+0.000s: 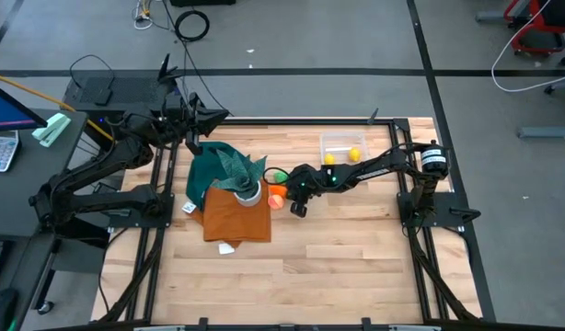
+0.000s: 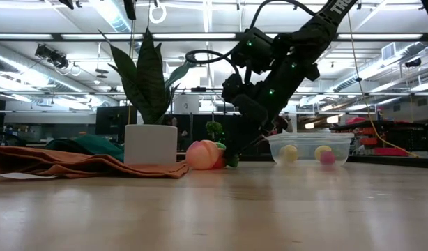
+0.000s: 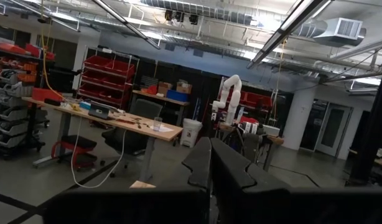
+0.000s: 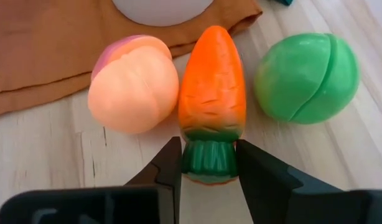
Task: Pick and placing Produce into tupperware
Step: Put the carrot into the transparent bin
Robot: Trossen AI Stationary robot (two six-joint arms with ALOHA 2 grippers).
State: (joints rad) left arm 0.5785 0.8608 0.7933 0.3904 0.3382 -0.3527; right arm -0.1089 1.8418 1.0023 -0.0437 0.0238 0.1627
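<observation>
The right gripper [image 4: 206, 163] is positioned near the middle of the bench [image 1: 347, 248], just off the edge of the orange cloth [image 1: 235, 216]. Its two fingers [image 4: 169, 165] are closed to a narrow gap around the green leafy end of the toy carrot [image 4: 211, 99], with each finger pressed against one side of that end. The carrot lies flat on the bench surface with its orange tip pointing toward the white plant pot [image 2: 150, 144].

Adjacent produce: a toy peach [image 4: 134, 84] lies just beside the carrot on one side, touching or nearly touching it; a green round toy fruit [image 4: 306, 78] lies near the carrot on the other side, apart from it. In the low view the peach [image 2: 203, 155] sits at the edge of the orange cloth.

The clear tupperware [image 1: 344, 147] stands near the bench's far edge, toward its right corner. It contains two yellow pieces [image 1: 354, 154] and, visible in the low view, one pink piece [image 2: 327, 157].

The left gripper [image 3: 211, 165] is held above the bench's far left corner, fingers pressed together with nothing between them.

A green cloth [image 1: 207, 170] lies beside the potted plant [image 1: 241, 170].
</observation>
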